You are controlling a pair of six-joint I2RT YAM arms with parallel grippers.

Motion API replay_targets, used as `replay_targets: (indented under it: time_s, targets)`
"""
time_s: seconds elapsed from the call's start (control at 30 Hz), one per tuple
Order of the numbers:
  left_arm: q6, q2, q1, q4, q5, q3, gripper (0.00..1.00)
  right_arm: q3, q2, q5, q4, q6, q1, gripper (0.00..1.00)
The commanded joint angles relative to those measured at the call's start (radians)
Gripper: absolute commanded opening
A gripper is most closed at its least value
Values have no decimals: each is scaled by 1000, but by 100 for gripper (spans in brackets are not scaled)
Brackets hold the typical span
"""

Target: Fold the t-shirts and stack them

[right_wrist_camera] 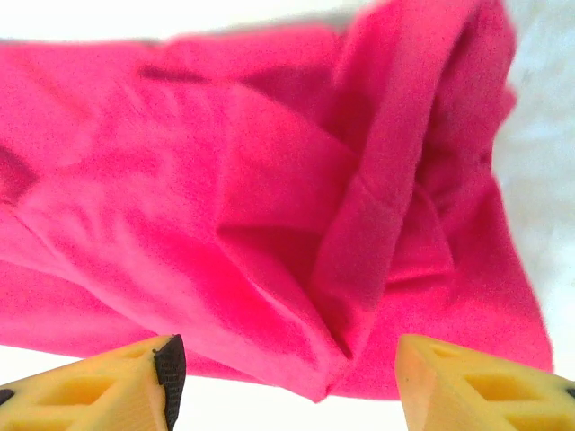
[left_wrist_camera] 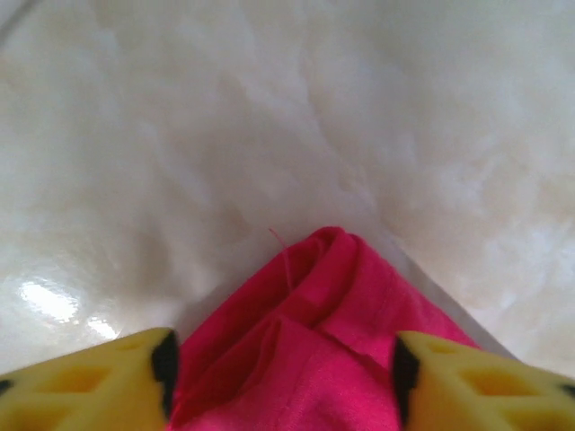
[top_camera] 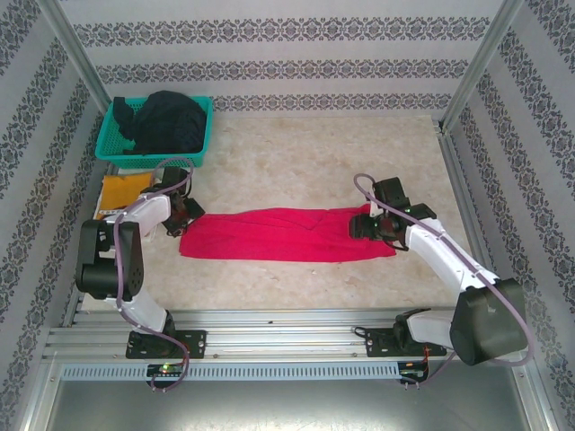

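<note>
A bright red t-shirt (top_camera: 278, 235) lies folded into a long flat band across the middle of the table. My left gripper (top_camera: 184, 214) hovers at its left end. In the left wrist view the jaws stand wide apart, with a bunched corner of the red shirt (left_wrist_camera: 323, 332) lying between them, untouched by either finger. My right gripper (top_camera: 364, 224) is at the shirt's right end, also open. Its yellow fingers straddle the rumpled red cloth (right_wrist_camera: 225, 180) without pinching it. A mustard-yellow t-shirt (top_camera: 117, 190) lies flat at the far left. Dark t-shirts (top_camera: 166, 121) sit heaped in the basket.
A teal mesh basket (top_camera: 115, 126) stands at the back left corner, right behind the yellow shirt. Patterned walls and metal posts enclose the table on three sides. Bare pale tabletop (top_camera: 323, 162) stretches behind the red shirt and to the right.
</note>
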Motion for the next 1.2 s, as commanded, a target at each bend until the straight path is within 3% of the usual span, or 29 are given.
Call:
replay_targets:
  time_s: [0.0,0.07,0.13,0.27,0.43,0.63,0.7,0.83,1.17]
  targets:
    - [56,-81,-17,14,-67,31,88,93,48,39,56,-41,12,64]
    - [79,-89,-53,11,-84,54,97,134,111,49,68,-39,20,63]
    - [84,-72,-90,31,-62,71,98,174,182,52,80,-17,24,57]
    - [59,10,-150,57,-3,97,95,237,319,59,90,34,30,49]
    - [12,92,-157,111,60,59,90,263,455,151,41,101,29,40]
    - [-14,123,-127,104,70,12,86,185,470,192,35,202,10,30]
    - [-21,113,-110,113,71,-17,86,135,450,187,43,236,-12,30]
    - [-19,98,-93,128,71,-60,85,57,427,142,84,271,-94,41]
    - [-21,83,-92,143,92,-83,85,87,346,143,133,290,-139,52]
